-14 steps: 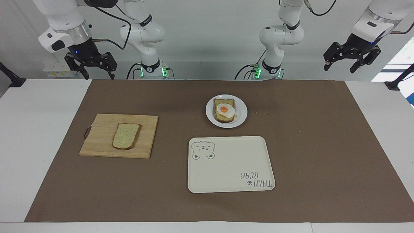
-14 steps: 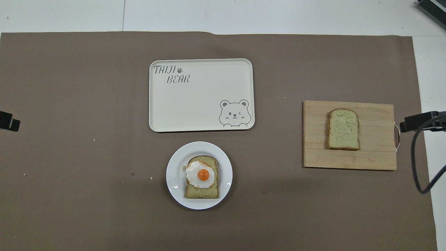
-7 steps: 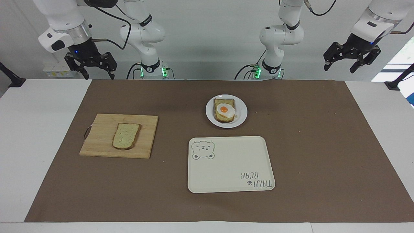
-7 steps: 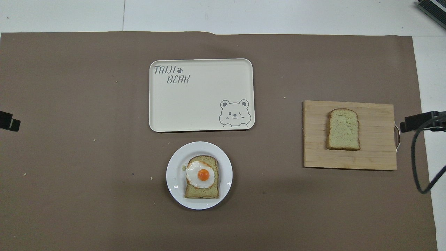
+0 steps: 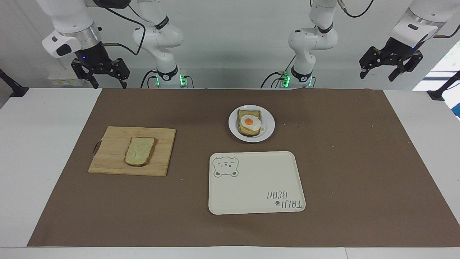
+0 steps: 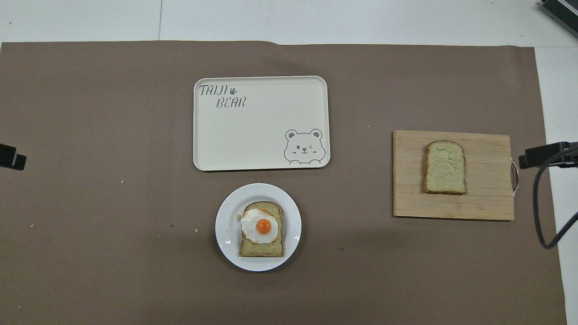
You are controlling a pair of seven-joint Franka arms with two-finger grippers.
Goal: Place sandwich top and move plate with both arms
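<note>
The sandwich top (image 5: 140,151) is a plain pale slice lying flat on a wooden board (image 5: 111,158); it also shows in the overhead view (image 6: 445,168). The small white plate (image 5: 269,126) holds a bread slice topped with a fried egg (image 5: 249,122); the plate also shows in the overhead view (image 6: 226,221). My right gripper (image 5: 109,85) hangs open and empty, high over the table's edge at the right arm's end. My left gripper (image 5: 376,77) hangs open and empty, high at the left arm's end. Only their tips show in the overhead view.
A cream rectangular tray with a bear drawing (image 5: 255,183) lies just farther from the robots than the plate. The board (image 6: 483,198) lies toward the right arm's end. A brown mat (image 5: 359,162) covers the table.
</note>
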